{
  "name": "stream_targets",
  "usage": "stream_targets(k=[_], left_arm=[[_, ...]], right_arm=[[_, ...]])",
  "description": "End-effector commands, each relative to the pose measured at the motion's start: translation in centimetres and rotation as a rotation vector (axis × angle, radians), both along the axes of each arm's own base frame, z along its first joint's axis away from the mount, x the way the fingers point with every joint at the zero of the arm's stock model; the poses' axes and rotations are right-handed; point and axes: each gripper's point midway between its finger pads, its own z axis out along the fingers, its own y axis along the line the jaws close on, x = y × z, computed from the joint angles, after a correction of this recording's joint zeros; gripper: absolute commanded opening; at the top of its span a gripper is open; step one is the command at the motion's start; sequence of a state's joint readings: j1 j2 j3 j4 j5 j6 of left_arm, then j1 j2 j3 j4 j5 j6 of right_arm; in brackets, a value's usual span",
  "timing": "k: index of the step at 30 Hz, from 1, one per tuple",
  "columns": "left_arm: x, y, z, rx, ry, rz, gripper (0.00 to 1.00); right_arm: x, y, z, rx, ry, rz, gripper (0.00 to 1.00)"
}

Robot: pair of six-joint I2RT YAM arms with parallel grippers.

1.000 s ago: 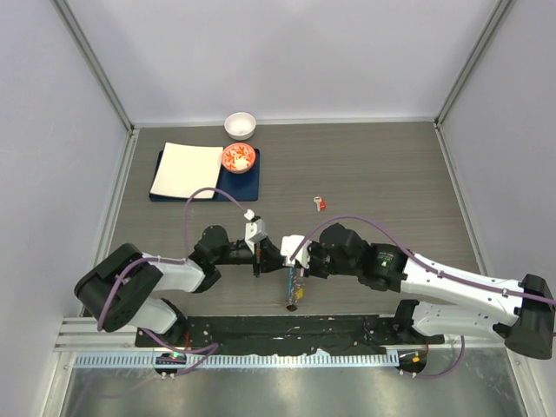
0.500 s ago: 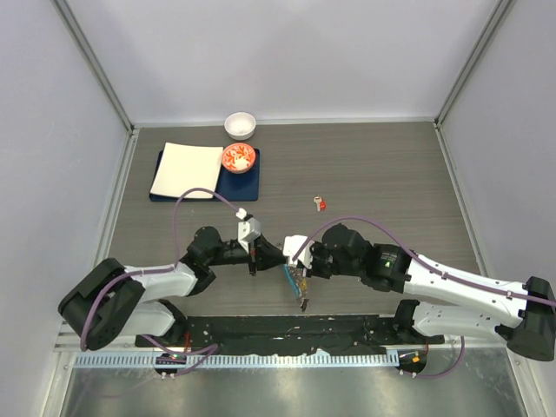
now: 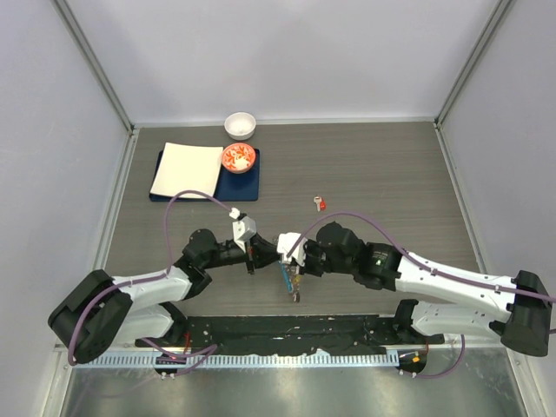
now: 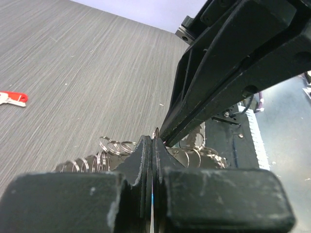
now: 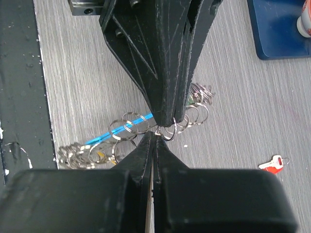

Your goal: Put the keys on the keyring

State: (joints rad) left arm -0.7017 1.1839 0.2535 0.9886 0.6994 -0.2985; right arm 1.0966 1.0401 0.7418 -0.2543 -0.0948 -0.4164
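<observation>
Keyring [image 3: 294, 282], near the worktop's [image 3: 391, 174] near edge, is pinched by the right gripper [image 3: 289, 261], probably to steady a ring. The left gripper [image 3: 252, 258], pressed together, meets it. The red key [image 3: 321, 203] lies unthreaded farther from that edge.

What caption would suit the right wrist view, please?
Right gripper pinches the keyring as the shut left gripper meets it tip to tip; red key lies apart on the table.

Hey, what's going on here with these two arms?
The arms meet tip to tip near the front of the table. The left pincer and the right pincer are each pinched shut on thin rings of the keyring. The red key lies apart on the table, untouched.
</observation>
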Motion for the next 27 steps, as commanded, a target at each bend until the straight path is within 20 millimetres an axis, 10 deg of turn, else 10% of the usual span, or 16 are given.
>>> stream_targets(k=[1, 12, 21, 27], left_arm=[[2.4, 0.5, 1.9, -0.037, -0.103, 0.126, 0.0], [6.7, 5.0, 2.1, 0.054, -0.098, 0.497, 0.55], [9.7, 16.5, 4.1, -0.006, 0.214, 1.187, 0.98], [8.1, 20.0, 5.8, -0.034, 0.312, 1.325, 1.0]], right_arm=[[0.5, 1.8, 1.1, 0.063, -0.017, 0.008, 0.01], [4.4, 2.6, 2.1, 0.048, -0.112, -0.137, 0.01], [8.7, 7.8, 3.3, 0.096, -0.163, -0.173, 0.01], [11.6, 10.5, 5.4, 0.171, -0.186, -0.191, 0.01]])
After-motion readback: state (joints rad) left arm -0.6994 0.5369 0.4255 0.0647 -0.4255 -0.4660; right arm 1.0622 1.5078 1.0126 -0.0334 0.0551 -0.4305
